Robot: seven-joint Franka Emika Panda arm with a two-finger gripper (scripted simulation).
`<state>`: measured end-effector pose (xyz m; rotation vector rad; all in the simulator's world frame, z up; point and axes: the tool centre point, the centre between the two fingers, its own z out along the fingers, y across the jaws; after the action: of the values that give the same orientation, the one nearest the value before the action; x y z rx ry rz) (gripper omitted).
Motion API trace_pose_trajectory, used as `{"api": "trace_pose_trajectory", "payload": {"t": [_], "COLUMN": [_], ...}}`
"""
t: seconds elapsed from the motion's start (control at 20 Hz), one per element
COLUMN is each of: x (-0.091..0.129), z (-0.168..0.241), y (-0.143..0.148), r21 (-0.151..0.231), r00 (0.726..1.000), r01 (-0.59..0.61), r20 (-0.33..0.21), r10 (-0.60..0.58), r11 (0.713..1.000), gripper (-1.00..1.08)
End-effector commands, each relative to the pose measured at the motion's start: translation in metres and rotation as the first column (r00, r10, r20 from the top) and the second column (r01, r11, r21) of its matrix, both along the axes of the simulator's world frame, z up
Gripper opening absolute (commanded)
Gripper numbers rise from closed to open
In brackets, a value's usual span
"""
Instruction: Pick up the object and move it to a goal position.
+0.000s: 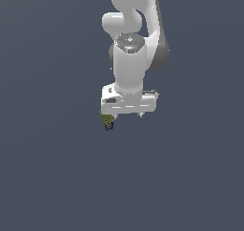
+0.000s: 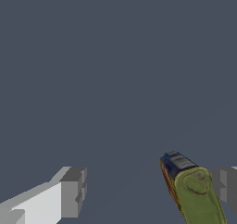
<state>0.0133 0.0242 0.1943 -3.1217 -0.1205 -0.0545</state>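
Note:
The object (image 2: 193,190) is a small box-shaped can with an olive-green upper part and a dark blue-black lower part with pale marks. In the wrist view it stands between my gripper's (image 2: 149,194) two grey fingertips, far from one fingertip (image 2: 73,193) and right beside the other (image 2: 227,190); I cannot tell if they touch. The jaws stand wide apart, so the gripper is open. In the exterior view the object (image 1: 107,120) shows just below the white gripper's (image 1: 124,115) end at the exterior view's left, on the flat dark grey-blue surface.
The white arm (image 1: 129,58) rises above the gripper in the exterior view. A plain dark grey-blue floor (image 1: 57,177) lies all around. No goal marker shows.

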Motion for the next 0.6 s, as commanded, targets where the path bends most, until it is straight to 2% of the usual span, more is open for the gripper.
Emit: {"api": "trace_pose_trajectory", "payload": {"t": [0.0,0.55], "x": [0.0,0.003], "z": [0.0,0.01], "y": [0.0,-0.031], "r21": [0.0,-0.017], "r00": [1.0,1.0], "r01": [0.0,0.013], "r20": [0.0,0.023], "r10": [0.0,-0.012], "r11": [1.0,1.0], "gripper": [1.0,1.0]}}
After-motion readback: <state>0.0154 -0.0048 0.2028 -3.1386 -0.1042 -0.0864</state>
